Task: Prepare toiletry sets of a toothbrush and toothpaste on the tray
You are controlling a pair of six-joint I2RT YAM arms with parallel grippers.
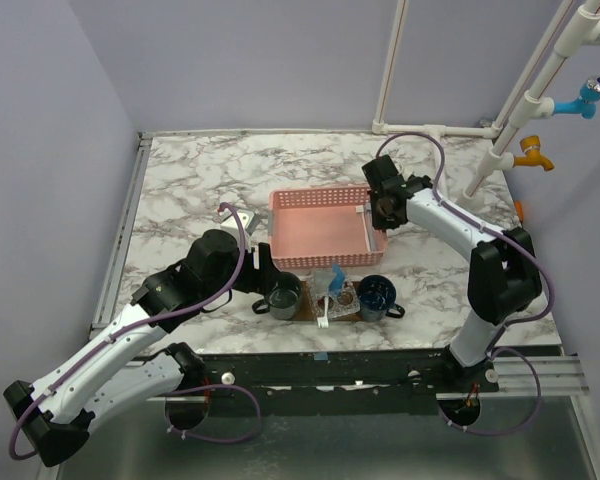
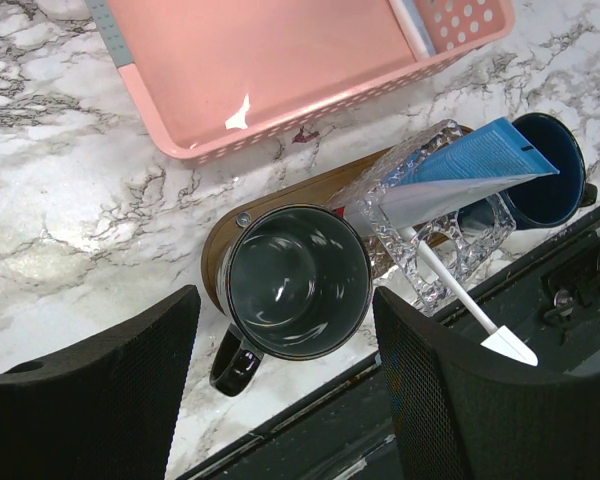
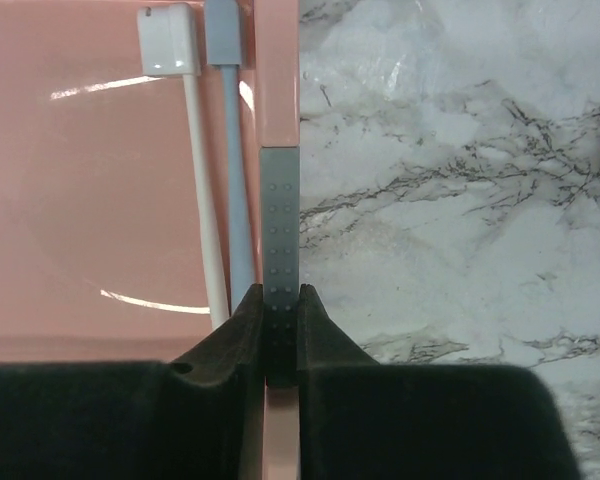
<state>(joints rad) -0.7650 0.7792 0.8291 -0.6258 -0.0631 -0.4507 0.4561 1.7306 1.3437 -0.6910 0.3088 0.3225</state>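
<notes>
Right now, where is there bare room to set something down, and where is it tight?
Free: the marble table behind and left of the pink basket, and the basket floor away from its right wall. Crowded: the tray, filled by dark mug, glass cup and blue mug, left gripper open above.

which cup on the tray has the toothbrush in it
The clear glass cup in the middle of the tray, between the dark mug and the blue mug. It holds a white toothbrush and a blue tube.
</notes>
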